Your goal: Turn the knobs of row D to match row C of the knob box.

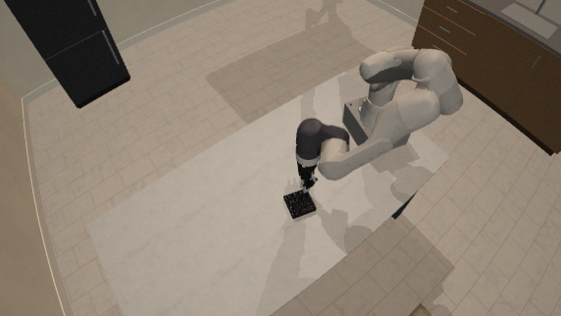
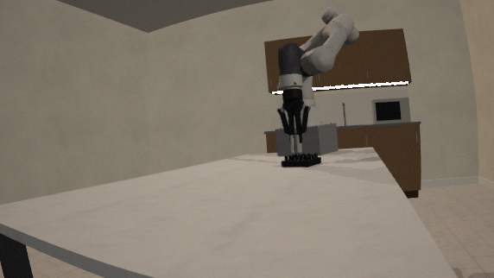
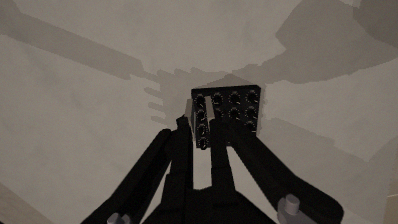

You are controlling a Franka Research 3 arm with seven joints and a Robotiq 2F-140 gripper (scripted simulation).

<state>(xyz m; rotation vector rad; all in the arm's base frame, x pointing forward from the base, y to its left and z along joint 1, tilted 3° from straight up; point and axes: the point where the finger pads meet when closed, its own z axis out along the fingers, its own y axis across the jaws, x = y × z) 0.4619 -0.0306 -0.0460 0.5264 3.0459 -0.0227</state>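
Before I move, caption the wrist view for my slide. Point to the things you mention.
Hand (image 3: pixel 200 106) at the knob box (image 3: pixel 256 111), its narrowly parted fingers straddling the box's left-side column of knobs.

In my wrist view, my gripper (image 1: pixel 306 190) (image 2: pixel 296 151) (image 3: pixel 200 106) straddles the knob box's (image 1: pixel 301 204) (image 2: pixel 301 161) (image 3: pixel 255 107) edge column, neighbouring knobs crowding its inner finger. Beyond the outer finger, the tabletop (image 1: pixel 196 216) (image 2: pixel 224 203) (image 3: pixel 85 110) offers open passage; overhead, I see nothing blocking the box's far side.
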